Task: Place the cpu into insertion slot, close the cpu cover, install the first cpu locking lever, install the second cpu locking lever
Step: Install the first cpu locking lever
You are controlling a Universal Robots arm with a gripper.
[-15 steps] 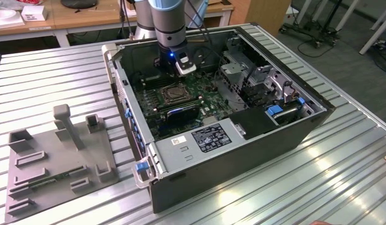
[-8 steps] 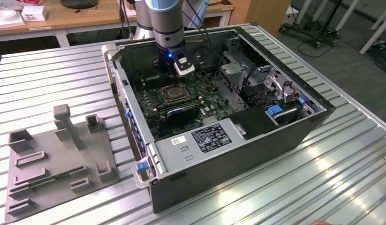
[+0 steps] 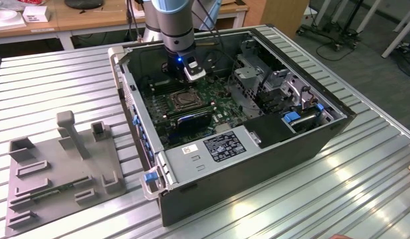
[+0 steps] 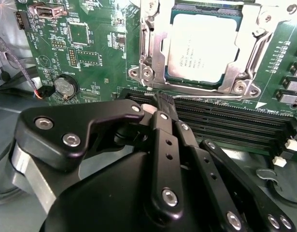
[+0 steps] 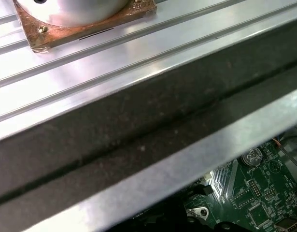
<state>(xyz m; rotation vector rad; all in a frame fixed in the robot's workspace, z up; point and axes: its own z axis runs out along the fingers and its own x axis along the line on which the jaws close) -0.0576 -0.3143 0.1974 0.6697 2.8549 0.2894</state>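
A ribbed metal counter (image 3: 364,164) carries the open computer case (image 3: 258,174) mid-frame and a grey fixture tray (image 3: 59,181) lower left, with wooden desks (image 3: 91,20) behind. The end effector (image 4: 160,103) is closed and empty, near the cpu (image 4: 201,46).

The dull silver cpu (image 4: 199,46) sits flat in the slot (image 3: 184,100); the silvery cover (image 4: 155,53) lies down around it.
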